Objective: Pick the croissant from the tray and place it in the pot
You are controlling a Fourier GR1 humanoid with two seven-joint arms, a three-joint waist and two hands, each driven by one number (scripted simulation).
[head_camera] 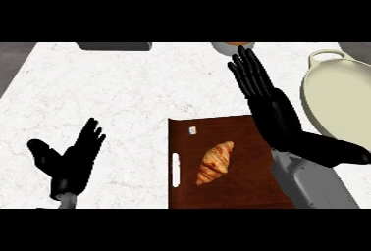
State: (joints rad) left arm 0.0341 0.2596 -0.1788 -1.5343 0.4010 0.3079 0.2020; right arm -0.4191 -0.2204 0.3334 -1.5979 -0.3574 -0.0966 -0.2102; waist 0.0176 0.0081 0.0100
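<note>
Closest in, at the lower left, the left hand [69, 164] rests open with its fingers pointing up and its thumb out to the side, holding nothing, above the white marble counter [109, 98]. To its right, well apart from it, lies the brown wooden tray [239, 192], with a pale handle slot in the side nearest that hand. On the tray sits the golden croissant [216, 162], slanted, between the two hands and touched by neither; it lies just left of the right wrist. A small pale tag [192, 130] lies on the tray's far left part, beyond the croissant. The right hand [286, 127] is stretched flat and wide, fingers straight and pointing away past the tray's far right corner, with nothing in it; its grey forearm [315, 184] covers the tray's right edge. Just beyond its fingertips a bowl [233, 45] with something orange inside is cut by the view's edge, and farther left of that lies a dark grey object [115, 45]. Right of this hand, beside its thumb, stands the cream pot [340, 95], whose inside shows plain cream.
</note>
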